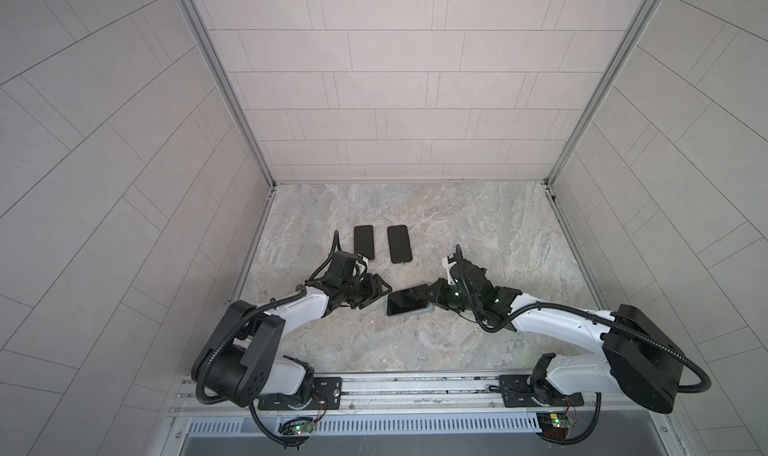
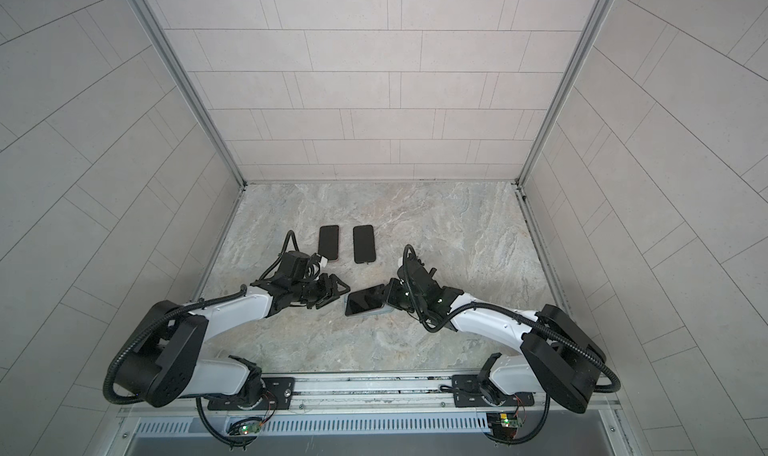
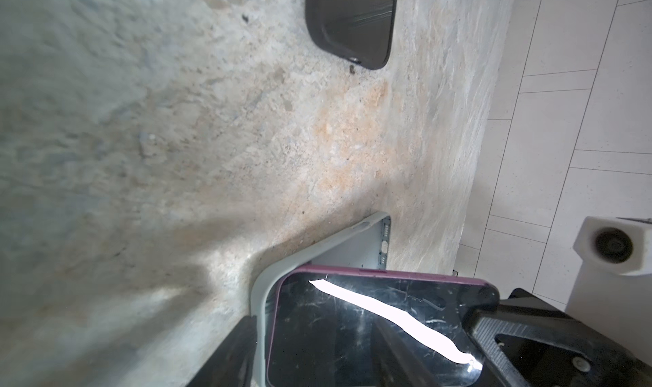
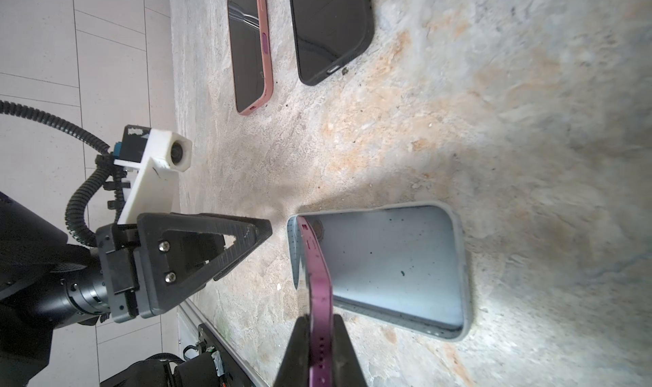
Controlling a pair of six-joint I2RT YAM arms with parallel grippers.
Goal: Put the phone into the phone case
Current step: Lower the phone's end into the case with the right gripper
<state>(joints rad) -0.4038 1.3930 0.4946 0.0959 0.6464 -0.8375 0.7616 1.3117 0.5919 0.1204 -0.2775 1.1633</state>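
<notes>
1. Phone (image 1: pixel 405 301), dark-screened with a purple edge, sits a little nearer than the middle of the stone-patterned worktop (image 1: pixel 478 233). It lies left to right and is tilted. Its left end is down inside the left end of the phone case (image 4: pixel 388 261), and its right end is raised clear of it.
2. Under it, the phone case is pale grey-blue and lies flat on the worktop, open side up. In the right wrist view most of its inside shows bare beside the phone.
3. From the right, the right pincer (image 4: pixel 319 332) is clamped on the phone's raised right end, one finger on each face.
4. From the left, the left pincer (image 1: pixel 376 294) has its fingers spread apart and holds nothing. It sits right at the case's left end.
5. Farther back and left of centre, two more phones lie flat, screens up and dark. They are side by side, close but apart, with their long sides running near to far.
6. Of these, the left is a pink-cased phone (image 1: pixel 364 242) and the right is a black-cased phone (image 1: pixel 399 244).
7. Pale tiled walls (image 1: pixel 395 100) close in the worktop on the left, right and far sides.
</notes>
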